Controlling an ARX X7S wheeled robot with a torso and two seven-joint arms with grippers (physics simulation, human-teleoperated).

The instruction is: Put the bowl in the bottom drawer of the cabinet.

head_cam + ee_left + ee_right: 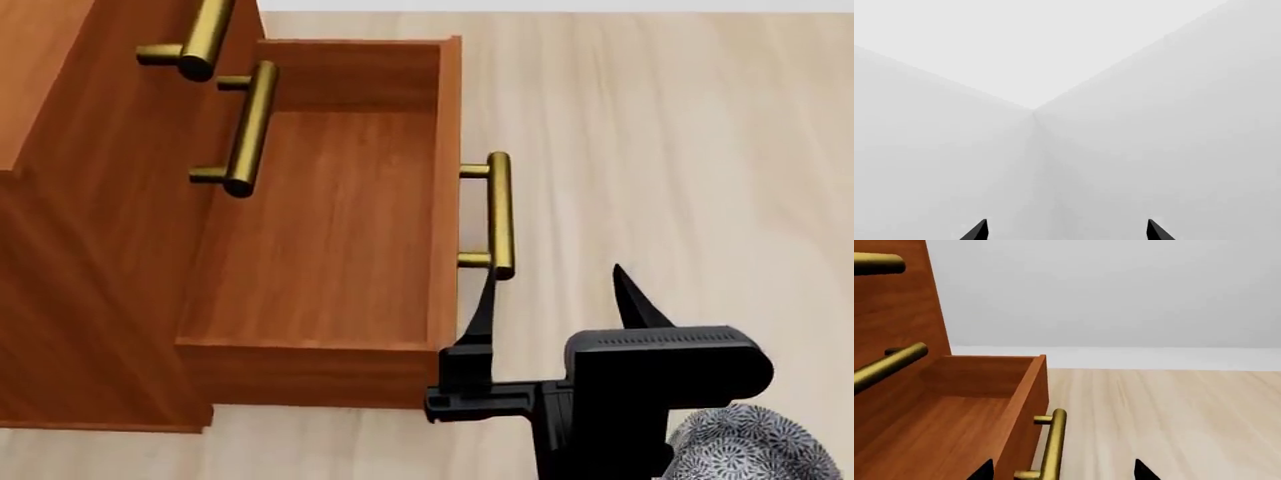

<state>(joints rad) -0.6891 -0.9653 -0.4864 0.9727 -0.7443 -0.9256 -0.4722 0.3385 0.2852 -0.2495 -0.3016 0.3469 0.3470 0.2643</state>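
Left wrist: left end effector (1066, 231) spread open, empty, facing blank walls.

Head: bottom drawer (327, 225) pulled out, empty; bowl (754, 445) lower right corner, ungrasped. Ceramic: rigid, slick, chip-prone; pinch the rim.

Right wrist: right end effector (1062, 471) open, short of the handle (1053, 445).

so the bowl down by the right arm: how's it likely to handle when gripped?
Only a patterned edge of the bowl shows, so these are guesses. It looks ceramic: probably rigid, fairly heavy for its size, and chip-prone if dropped into the bottom drawer. A glazed curved wall may slip between narrow fingers. Round, so it could rock or roll if tipped.
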